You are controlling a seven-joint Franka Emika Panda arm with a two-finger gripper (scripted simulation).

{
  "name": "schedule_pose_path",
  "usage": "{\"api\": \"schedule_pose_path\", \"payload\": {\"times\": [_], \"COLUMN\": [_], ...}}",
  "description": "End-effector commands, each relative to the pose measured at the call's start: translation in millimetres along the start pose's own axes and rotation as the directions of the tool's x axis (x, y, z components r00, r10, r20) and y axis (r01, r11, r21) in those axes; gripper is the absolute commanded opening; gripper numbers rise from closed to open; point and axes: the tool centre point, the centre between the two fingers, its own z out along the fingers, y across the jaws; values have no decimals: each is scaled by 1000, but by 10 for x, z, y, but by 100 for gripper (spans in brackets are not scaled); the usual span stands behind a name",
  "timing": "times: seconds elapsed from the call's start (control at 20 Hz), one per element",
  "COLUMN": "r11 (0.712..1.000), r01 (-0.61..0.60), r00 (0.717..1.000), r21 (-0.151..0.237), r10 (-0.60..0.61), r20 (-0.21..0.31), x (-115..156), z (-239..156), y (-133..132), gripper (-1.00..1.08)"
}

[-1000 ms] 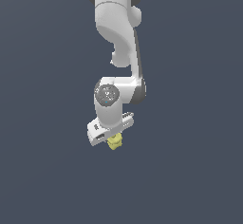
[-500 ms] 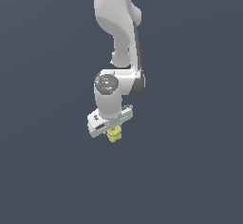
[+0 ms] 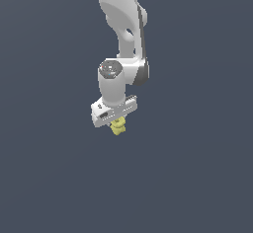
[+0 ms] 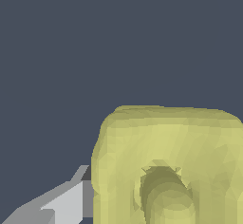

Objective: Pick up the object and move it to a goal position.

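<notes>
The object (image 3: 118, 127), a small pale-yellow bumpy lump, hangs just under the white gripper (image 3: 117, 124) in the exterior view, held in the air. The gripper is shut on it; its fingers are mostly hidden behind the hand's bar and the lump. In the wrist view the object (image 4: 166, 161) fills the near corner, showing a round hollow in its face, with one grey-white finger (image 4: 61, 201) pressed against its side. No goal marker shows in either view.
The white arm (image 3: 123, 34) comes down from the top of the exterior view. Around it there is only a plain dark grey-blue background, with no other objects or edges visible.
The gripper with the object has risen a little. The wrist has turned somewhat. The grasp stays the same.
</notes>
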Motion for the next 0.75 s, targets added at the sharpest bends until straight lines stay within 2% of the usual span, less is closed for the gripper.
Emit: {"api": "schedule_pose_path", "payload": {"times": [0.0, 0.35, 0.7], "r11": [1000, 1000, 1000], "r01": [0, 0, 0], "r00": [1000, 1000, 1000], "r21": [0, 0, 0], "r10": [0, 0, 0], "r20": [0, 0, 0], "x": [-119, -345, -421], "z": [-51, -151, -191], "y": [-57, -163, -197], "gripper": [-100, -100, -100]}}
